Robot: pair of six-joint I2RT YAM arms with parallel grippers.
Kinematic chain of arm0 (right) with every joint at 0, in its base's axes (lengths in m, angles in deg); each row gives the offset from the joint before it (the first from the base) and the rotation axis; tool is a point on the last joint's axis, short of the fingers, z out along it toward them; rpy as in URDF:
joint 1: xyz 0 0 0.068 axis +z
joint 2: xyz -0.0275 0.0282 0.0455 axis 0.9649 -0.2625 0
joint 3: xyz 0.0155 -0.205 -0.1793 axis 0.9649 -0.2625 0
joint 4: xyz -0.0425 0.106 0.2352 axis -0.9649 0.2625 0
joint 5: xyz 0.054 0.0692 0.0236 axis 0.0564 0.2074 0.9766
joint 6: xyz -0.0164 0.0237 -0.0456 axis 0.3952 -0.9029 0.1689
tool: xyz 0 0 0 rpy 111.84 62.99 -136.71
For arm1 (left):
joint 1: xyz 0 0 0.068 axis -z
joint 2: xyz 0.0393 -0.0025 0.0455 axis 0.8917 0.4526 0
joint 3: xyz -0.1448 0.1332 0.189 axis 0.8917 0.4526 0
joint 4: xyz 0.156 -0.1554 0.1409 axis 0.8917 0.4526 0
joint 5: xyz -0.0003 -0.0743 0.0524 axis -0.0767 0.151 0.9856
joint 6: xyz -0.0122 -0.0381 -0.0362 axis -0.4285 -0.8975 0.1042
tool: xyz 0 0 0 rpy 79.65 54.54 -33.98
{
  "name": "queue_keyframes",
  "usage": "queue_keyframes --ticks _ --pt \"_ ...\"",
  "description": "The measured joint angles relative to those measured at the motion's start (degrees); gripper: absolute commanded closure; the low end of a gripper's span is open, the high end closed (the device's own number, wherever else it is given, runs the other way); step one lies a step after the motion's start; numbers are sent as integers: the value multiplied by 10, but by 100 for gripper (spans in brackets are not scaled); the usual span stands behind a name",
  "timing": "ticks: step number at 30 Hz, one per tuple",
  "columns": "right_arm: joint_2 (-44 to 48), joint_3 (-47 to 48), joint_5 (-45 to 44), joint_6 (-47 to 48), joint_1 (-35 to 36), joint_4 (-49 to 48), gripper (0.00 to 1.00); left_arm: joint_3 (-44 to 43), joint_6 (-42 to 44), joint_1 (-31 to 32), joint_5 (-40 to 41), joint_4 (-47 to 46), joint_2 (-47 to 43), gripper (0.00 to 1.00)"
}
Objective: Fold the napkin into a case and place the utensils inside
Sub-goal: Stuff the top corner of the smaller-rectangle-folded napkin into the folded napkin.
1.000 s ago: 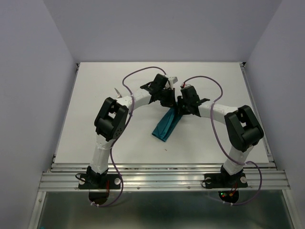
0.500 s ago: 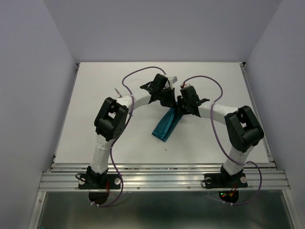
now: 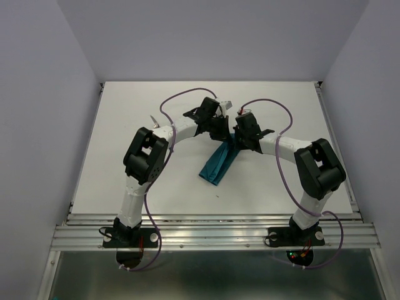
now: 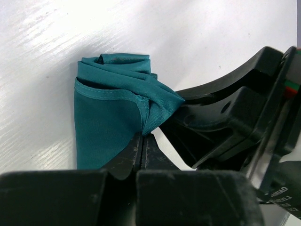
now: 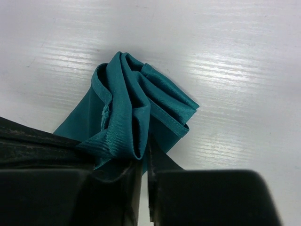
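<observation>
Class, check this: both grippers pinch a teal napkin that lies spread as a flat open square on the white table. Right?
Wrong shape: the top view shows the napkin folded into a narrow strip, not an open square. The left gripper and right gripper do pinch it on the table.

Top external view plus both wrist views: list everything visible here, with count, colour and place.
napkin: one, teal-green, folded into a narrow strip at mid-table, far end bunched.
small silvery piece: one, left half of the table, partly hidden; too small to identify.
table: one, white, between pale walls.
mounting rail: one, silver metal, near edge.
left arm: one, black and white, reaching to the napkin's far end.
right arm: one, black and white, reaching likewise.
left claw: black, shut on the napkin.
right claw: black, shut on the napkin.
</observation>
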Motion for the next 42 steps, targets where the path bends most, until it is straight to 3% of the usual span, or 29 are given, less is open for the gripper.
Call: queue_keyframes --ticks 5,42 --pt "0 0 -5 -8 0 -1 99 9 0 0 -3 -2 0 100" --pt "54 -87 5 -127 0 -112 99 19 26 5 40 69 6 100"
